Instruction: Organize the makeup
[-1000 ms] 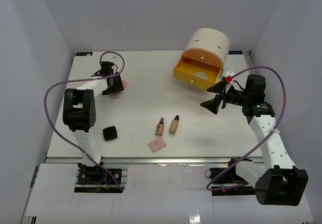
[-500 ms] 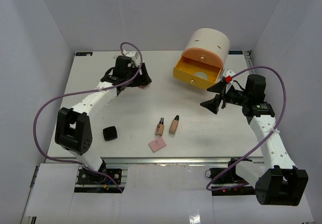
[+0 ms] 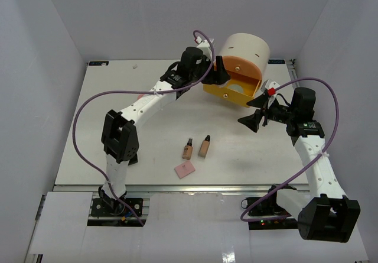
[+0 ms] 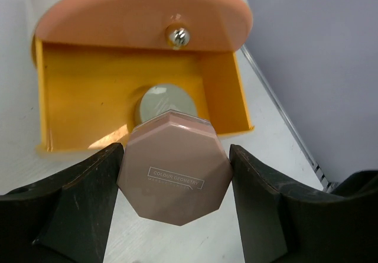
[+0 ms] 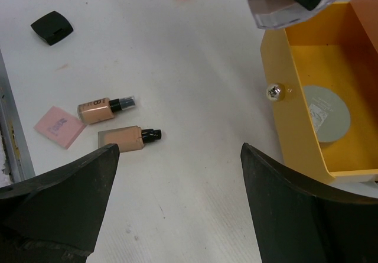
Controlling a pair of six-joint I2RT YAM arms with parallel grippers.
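Above the table (image 3: 118,127), left hand (image 4: 175,152) clamps a pink jar (image 4: 174,183) half-hiding the green jar (image 4: 168,99); right hand (image 5: 178,151) spread.

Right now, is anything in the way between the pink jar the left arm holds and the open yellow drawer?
Nothing visible blocks it. The left gripper holds the pink jar by the yellow drawer, which is pulled open. A pale green round jar lies inside, so aiming for bare floor beside it seems wise.
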